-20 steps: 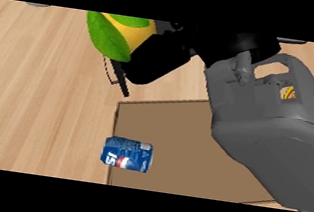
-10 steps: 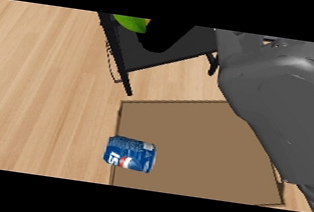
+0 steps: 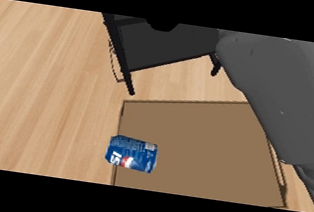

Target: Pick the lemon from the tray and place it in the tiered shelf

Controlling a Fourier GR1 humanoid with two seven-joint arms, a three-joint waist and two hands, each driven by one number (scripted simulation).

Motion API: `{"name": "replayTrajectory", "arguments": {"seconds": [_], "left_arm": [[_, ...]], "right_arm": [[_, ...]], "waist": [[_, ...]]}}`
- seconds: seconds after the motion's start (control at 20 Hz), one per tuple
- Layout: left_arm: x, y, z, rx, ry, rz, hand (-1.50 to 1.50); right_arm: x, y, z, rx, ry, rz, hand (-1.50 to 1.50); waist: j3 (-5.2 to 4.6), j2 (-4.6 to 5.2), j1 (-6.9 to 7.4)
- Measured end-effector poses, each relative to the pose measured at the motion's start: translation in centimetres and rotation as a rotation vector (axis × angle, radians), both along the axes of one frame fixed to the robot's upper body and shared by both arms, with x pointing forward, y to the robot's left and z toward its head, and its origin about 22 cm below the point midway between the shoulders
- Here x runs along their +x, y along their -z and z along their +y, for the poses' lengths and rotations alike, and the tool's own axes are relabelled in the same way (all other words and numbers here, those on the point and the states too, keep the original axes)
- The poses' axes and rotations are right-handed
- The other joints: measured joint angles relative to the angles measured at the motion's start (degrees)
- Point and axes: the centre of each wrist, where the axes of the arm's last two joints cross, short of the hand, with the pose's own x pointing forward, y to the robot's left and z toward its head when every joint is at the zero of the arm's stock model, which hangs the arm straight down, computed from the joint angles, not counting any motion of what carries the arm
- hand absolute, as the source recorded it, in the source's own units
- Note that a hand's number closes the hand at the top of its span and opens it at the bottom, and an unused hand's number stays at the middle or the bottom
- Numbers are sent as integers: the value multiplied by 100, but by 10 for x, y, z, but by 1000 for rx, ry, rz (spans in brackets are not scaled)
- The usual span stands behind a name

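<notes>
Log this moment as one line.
right arm: extended over tiered shelf | hands: out of view | lemon: not visible | blue can: on tray left edge

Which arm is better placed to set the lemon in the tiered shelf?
Right. Its grey forearm stretches over the tray to the black tiered shelf, though its hand and the lemon are out of sight. The left arm shows nowhere.

The pale wooden table (image 3: 36, 86) carries a flat brown tray (image 3: 206, 150), a blue can (image 3: 132, 153) lying across the tray's left edge, and a black tiered shelf (image 3: 161, 45).
</notes>
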Motion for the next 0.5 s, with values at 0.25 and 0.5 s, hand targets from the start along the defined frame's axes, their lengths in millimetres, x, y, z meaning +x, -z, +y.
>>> {"name": "replayTrajectory", "arguments": {"seconds": [0.25, 0.5], "left_arm": [[2, 0, -1, -3, 1, 1, 0], [2, 0, -1, -2, 2, 9, 0]], "right_arm": [[10, 1, 0, 16, -25, -13, 150], [21, 7, 1, -2, -39, -12, 150]], "waist": [[6, 0, 19], [8, -6, 11]]}}
